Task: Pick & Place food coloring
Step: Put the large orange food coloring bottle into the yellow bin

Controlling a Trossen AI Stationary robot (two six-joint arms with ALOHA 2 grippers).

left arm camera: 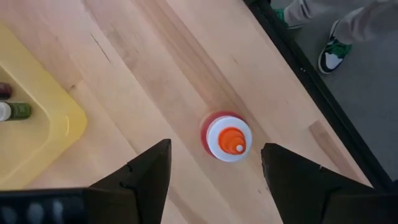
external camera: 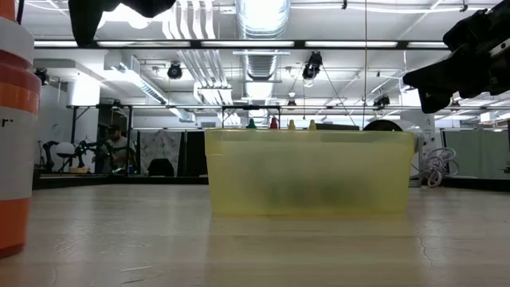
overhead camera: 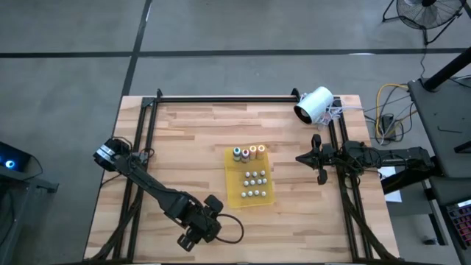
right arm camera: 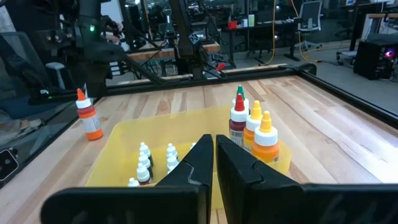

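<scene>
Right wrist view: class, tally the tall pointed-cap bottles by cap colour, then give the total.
Green-capped bottle: 1
Red-capped bottle: 1
Yellow-capped bottles: 2
Orange-capped bottle, standing alone outside the tray: 1
Total: 5

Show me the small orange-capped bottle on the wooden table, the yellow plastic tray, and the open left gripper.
orange-capped bottle (left arm camera: 228,138): left wrist view, on its white-and-orange top.
yellow plastic tray (overhead camera: 251,202): high view, on its near rim.
left gripper (left arm camera: 214,174): left wrist view, midway between its fingertips.
</scene>
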